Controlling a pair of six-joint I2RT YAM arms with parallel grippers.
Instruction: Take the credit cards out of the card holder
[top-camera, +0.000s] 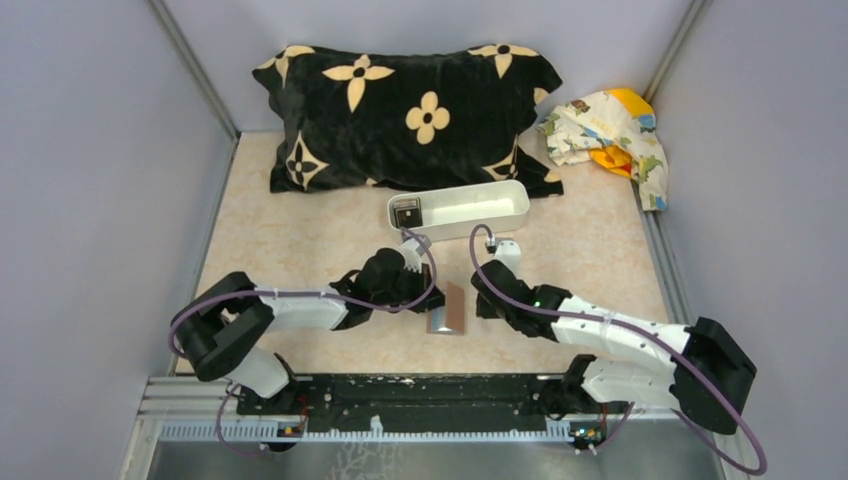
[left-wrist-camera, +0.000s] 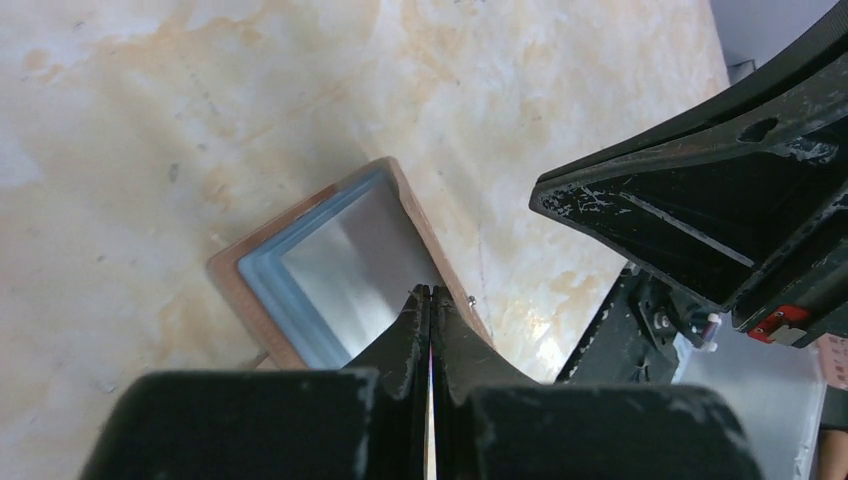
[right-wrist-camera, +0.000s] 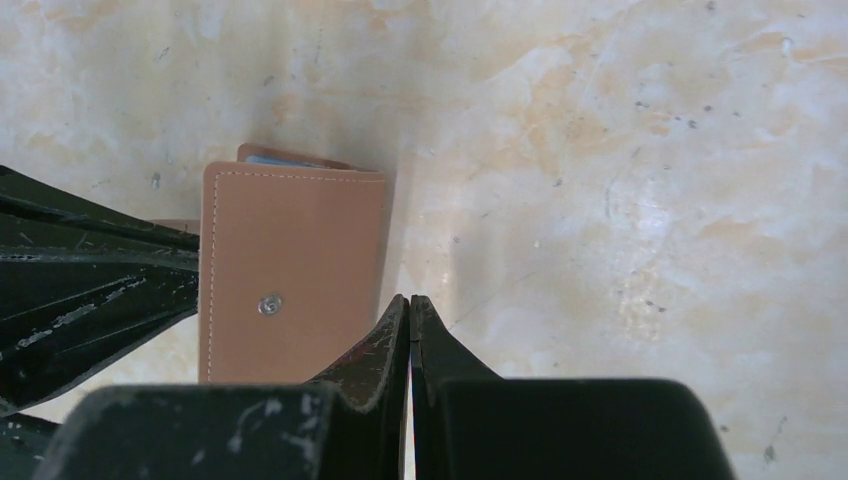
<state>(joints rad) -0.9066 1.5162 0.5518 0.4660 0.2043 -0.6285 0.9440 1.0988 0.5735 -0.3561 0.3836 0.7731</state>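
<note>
While the left gripper and right gripper sit clenched beside the half-open card holder, emptying it seems next; one must open first.

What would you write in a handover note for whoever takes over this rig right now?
Left gripper: shut beside the wallet rim.
Right gripper: shut beside the wallet; a grip cannot be confirmed.
Wallet: between the two grippers, partly open, blue inside showing.
Done: one dark card lies at the left end of the tray.
Left: empty the pockets; any cards still inside are not visible.
</note>
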